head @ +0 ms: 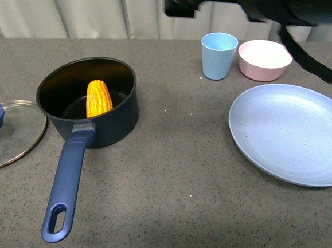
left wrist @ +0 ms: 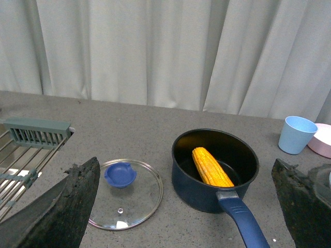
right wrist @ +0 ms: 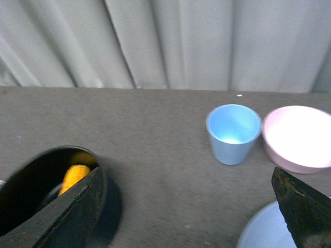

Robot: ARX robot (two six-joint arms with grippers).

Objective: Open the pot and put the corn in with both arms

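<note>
Nearest, the pot (head: pixel 89 104) points its long blue handle at the camera. Left of it the glass lid (head: pixel 8 133) lies flat on the bench (head: pixel 172 204), so the pot is open. Yellow-orange, kernel-rowed corn (head: pixel 98 98) leans inside. Both the left hand (left wrist: pixel 181 206) and the right hand (right wrist: pixel 186 206) hang spread wide, empty.
</note>
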